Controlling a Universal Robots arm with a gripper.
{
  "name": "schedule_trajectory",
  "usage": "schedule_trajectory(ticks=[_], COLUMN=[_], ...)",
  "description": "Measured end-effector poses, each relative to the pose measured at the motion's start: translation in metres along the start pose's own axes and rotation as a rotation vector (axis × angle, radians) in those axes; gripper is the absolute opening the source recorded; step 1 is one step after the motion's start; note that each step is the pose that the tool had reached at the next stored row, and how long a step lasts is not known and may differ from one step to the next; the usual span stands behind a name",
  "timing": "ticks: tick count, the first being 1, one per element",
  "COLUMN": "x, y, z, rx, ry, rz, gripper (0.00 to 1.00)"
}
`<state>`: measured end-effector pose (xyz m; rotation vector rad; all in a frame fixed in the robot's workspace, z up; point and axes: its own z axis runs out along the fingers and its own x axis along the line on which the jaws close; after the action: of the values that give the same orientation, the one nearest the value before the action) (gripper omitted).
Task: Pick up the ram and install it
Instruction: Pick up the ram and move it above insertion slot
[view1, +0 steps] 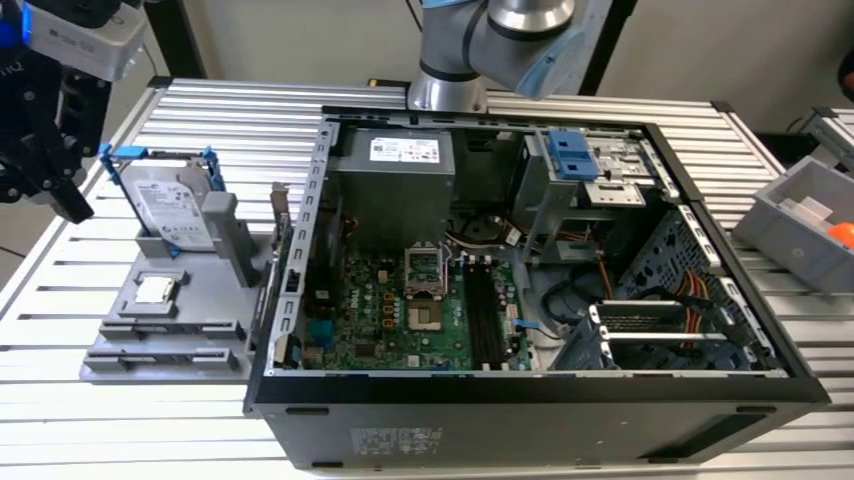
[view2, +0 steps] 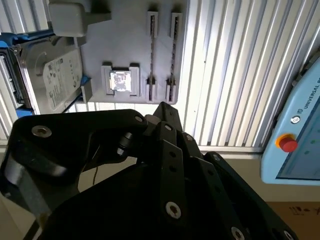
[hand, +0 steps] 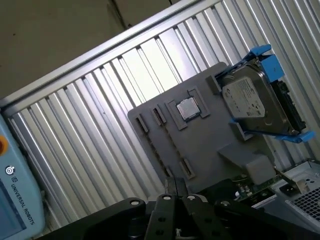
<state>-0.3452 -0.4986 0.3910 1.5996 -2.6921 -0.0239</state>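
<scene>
My black gripper (view1: 70, 200) hangs high over the table at the exterior view's left, beside the grey holder (view1: 127, 320). In both wrist views its fingertips (view2: 162, 107) (hand: 175, 186) meet with nothing showing between them, above the holder (view2: 130, 35) (hand: 210, 145). Two ram sticks standing on edge in the holder show as thin dark lines. The motherboard's black slots (view1: 481, 315) lie inside the open computer case (view1: 287, 300).
On the holder stand a silver hard drive in a blue frame (view1: 174, 205) (view2: 50, 80) (hand: 255, 102) and a small square chip (view1: 156, 290) (view2: 120, 81) (hand: 188, 108). A teach pendant (view2: 300, 135) lies beyond the table's edge. A grey bin (view1: 801, 215) sits at the right.
</scene>
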Motion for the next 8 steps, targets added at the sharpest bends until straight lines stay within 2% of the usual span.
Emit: schedule_trajectory(ticks=[8], x=[-0.0001], y=[0.0001], z=[0.0], rx=[0.0016], ry=[0.0038], rz=[-0.053], gripper=[0.0])
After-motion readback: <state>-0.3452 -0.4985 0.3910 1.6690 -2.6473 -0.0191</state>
